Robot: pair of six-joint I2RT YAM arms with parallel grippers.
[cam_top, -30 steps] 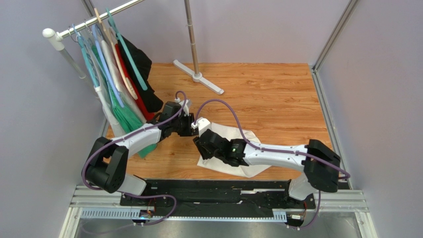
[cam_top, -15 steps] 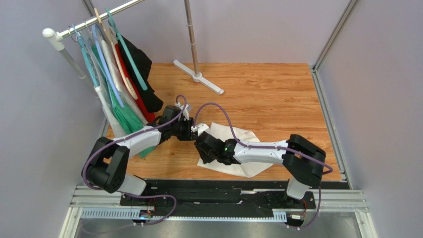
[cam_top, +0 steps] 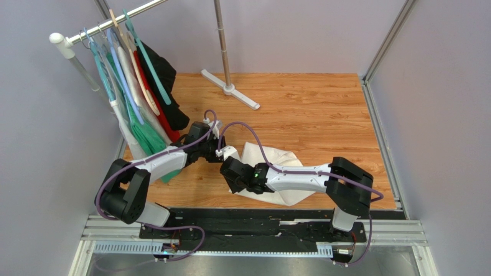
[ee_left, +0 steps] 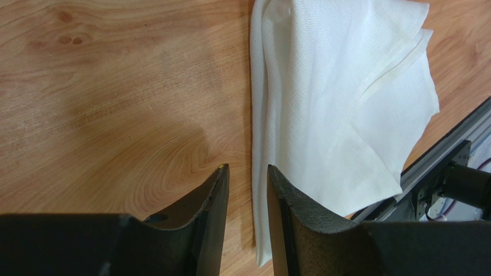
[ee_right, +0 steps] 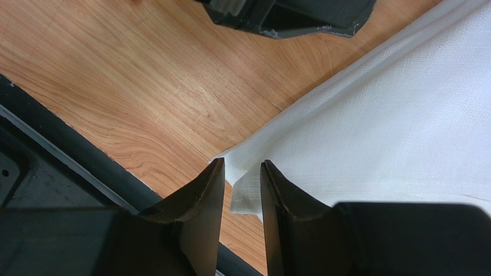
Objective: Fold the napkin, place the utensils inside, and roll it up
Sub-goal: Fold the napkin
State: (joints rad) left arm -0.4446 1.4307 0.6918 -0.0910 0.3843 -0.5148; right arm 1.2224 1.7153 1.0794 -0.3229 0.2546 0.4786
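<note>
The napkin [cam_top: 276,172] is a white cloth lying folded in loose layers on the wooden table, near the front edge. My left gripper [cam_top: 218,151] hovers at its far left edge, with the jaws a narrow gap apart and empty. In the left wrist view [ee_left: 248,172] the napkin's folded edge [ee_left: 340,103] runs down beneath the gap. My right gripper [cam_top: 230,173] is at the napkin's near left corner. Its jaws [ee_right: 242,168] are slightly apart over that corner [ee_right: 392,132] and do not pinch it. No utensils are in view.
A clothes rail [cam_top: 115,20] with hangers, a green cloth [cam_top: 147,135] and dark garments stands at the left. A pole on a white base [cam_top: 230,87] stands at the back. A black rail [cam_top: 259,218] runs along the near edge, close to the napkin.
My right gripper has moved toward the near edge, from over the napkin to its near left corner. My left gripper has moved slightly toward the near edge.
</note>
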